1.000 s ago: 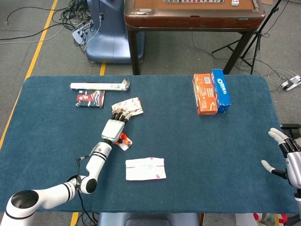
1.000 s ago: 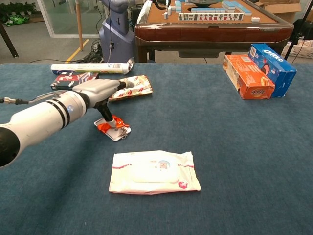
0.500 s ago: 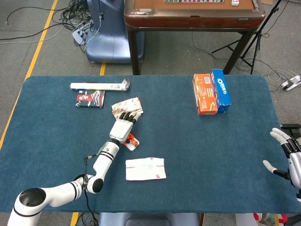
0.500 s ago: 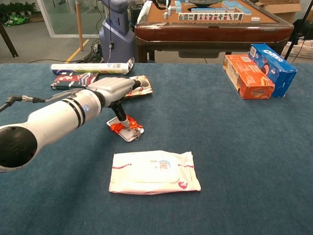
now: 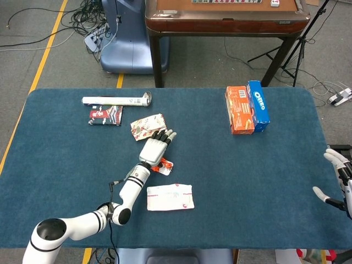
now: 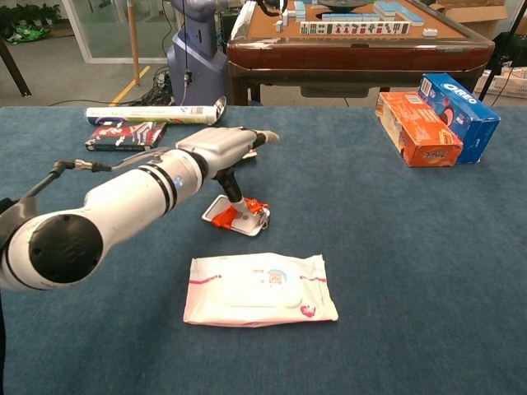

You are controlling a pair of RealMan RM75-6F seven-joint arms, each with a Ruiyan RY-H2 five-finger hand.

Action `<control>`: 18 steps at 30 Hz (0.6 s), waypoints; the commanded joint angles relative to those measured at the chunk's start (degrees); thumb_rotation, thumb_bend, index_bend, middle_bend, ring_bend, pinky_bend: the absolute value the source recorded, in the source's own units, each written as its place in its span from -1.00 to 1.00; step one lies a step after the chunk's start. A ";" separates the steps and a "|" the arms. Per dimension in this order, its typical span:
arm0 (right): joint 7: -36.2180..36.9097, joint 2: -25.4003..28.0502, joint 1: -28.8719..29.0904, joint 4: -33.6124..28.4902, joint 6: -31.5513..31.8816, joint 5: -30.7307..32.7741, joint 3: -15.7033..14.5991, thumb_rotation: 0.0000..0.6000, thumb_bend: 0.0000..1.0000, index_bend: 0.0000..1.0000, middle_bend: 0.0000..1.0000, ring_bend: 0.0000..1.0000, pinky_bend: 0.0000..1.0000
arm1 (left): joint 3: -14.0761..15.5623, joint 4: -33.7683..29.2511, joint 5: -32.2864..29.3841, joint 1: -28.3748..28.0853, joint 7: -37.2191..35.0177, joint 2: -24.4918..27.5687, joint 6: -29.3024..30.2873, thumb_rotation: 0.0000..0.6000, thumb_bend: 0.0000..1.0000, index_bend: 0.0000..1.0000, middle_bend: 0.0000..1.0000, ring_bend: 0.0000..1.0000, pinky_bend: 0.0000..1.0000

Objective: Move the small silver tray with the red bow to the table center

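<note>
The small silver tray (image 6: 239,219) with the red bow (image 6: 224,217) lies on the blue table, left of the middle. It also shows in the head view as the tray (image 5: 164,166). My left hand (image 6: 221,150) is over it; a dark finger reaches down and presses into the tray while the other fingers stretch forward. From the head view the left hand (image 5: 155,147) covers only part of the tray. My right hand (image 5: 341,184) hangs at the table's right edge, fingers apart, holding nothing.
A white wipes pack (image 6: 260,289) lies just in front of the tray. A snack packet (image 5: 146,126), a white tube (image 5: 116,100) and a booklet (image 5: 105,115) are at the back left. An orange box (image 5: 239,110) and an Oreo box (image 5: 258,104) stand at the back right.
My left hand has slid to the right with the tray under it, off the snack packet and toward the table's middle. The right hand has drifted slightly outward.
</note>
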 commanded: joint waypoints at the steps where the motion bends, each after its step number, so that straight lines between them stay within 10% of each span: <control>1: -0.01 0.02 -0.03 -0.01 -0.03 0.06 0.02 1.00 -0.78 -0.59 -0.61 -0.60 0.01 | 0.11 0.05 -0.53 0.15 0.71 0.01 0.07 1.00 -1.00 -1.00 -1.00 -1.00 -0.89; 18: -1.83 -0.19 0.33 -0.55 -1.17 -0.03 -0.17 1.00 -0.78 -0.59 -0.61 -0.60 0.01 | 3.56 -10.63 -6.23 5.95 9.85 7.39 4.06 1.00 -1.00 -1.00 -1.00 -1.00 -0.83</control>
